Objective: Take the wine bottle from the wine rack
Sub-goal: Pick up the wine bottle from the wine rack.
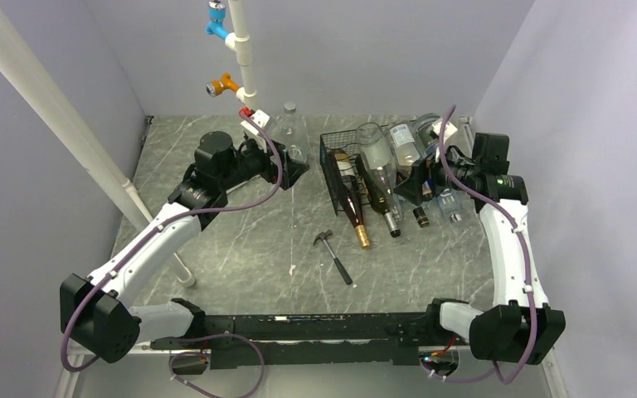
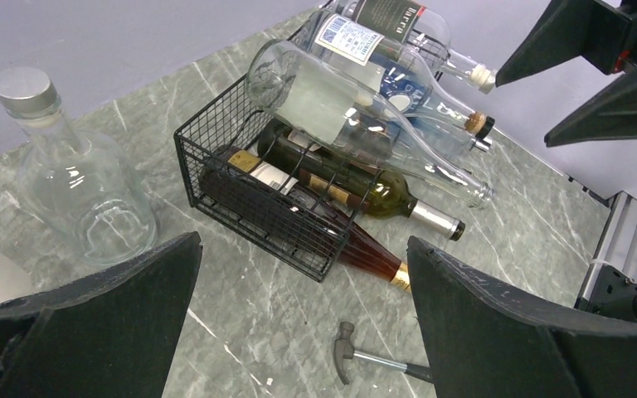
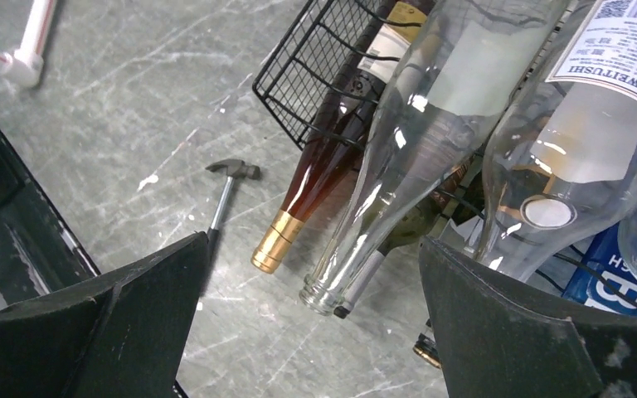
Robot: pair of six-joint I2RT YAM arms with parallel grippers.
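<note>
We see our left gripper (image 2: 303, 249) and right gripper (image 3: 313, 249) spread wide, both empty. The wine bottle (image 3: 313, 176) lies in the wine rack (image 2: 240, 199).

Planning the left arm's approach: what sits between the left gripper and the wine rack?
Only bare table lies between the left gripper and the wine rack, as the top view shows.

Small hammer (image 1: 336, 259) on grey marbled table (image 1: 240, 240)
</note>
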